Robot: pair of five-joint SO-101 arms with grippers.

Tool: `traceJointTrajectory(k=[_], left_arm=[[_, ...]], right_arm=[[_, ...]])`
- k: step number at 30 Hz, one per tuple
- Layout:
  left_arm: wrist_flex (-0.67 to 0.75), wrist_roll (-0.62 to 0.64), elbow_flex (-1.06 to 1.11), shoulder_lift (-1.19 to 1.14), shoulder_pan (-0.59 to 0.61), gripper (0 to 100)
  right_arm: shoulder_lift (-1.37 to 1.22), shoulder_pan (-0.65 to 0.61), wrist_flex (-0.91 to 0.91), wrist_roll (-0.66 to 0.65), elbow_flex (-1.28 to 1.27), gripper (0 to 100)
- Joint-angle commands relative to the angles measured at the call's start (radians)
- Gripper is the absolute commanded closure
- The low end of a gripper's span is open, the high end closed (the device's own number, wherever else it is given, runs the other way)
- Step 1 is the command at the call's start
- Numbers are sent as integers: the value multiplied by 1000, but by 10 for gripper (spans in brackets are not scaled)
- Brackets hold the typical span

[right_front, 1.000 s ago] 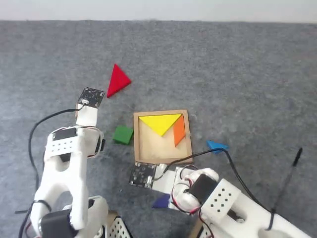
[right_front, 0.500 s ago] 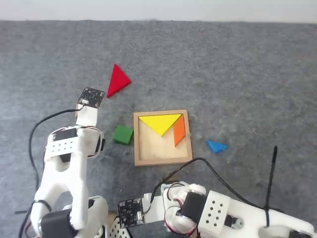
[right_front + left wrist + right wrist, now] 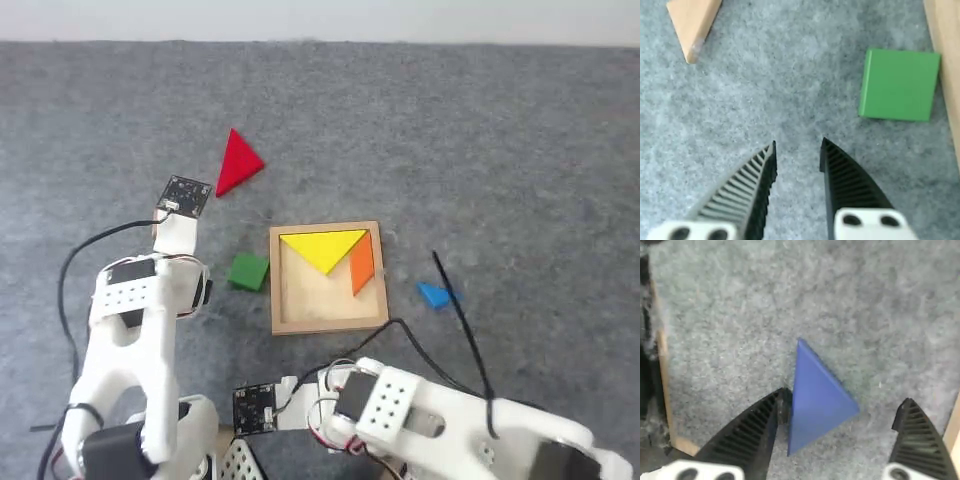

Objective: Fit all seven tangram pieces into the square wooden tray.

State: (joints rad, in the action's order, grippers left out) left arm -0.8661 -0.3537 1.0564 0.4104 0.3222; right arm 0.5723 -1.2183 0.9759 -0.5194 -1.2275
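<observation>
Right wrist view: caught right gripper [image 3: 844,397] spread wide, blue triangle [image 3: 815,400] lying btwn jaws. Left gripper [image 3: 797,145] hung part-open, empty, near green square [image 3: 897,85] just beside tray [image 3: 276,300]; yellow piece [image 3: 322,248], orange piece [image 3: 362,262] sat inside.

High view: a black cable [image 3: 467,340] is crossing one tip of the light blue triangle [image 3: 432,294]. Left wrist view: the picture's edge is cutting off the wooden tray [image 3: 947,25] and a tan wedge [image 3: 692,22] (what it is stays unclear).

7 tangram pcs [image 3: 238,162], 1 tray [image 3: 328,326], 2 arms [image 3: 128,335]
</observation>
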Motion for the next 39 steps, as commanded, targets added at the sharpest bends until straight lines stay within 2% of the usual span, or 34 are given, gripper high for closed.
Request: traceJointTrajectory(k=[1, 9, 14, 26, 32, 39], left_arm=[[15, -9, -4, -2, 6, 862], [15, -9, -4, -2, 6, 862], [14, -8, -4, -2, 6, 862], [11, -8, -4, -2, 6, 862], [11, -8, -4, -2, 6, 862], [11, -8, -4, -2, 6, 862]], right_arm=[[-27, 12, -18, -14, 51, 660], [-12, 10, -39, -14, 51, 660], [-13, -35, -53, -8, 52, 660], [-22, -2, -67, -6, 51, 663], [-22, -2, -67, -12, 51, 822], [-22, 85, -61, -11, 49, 758]])
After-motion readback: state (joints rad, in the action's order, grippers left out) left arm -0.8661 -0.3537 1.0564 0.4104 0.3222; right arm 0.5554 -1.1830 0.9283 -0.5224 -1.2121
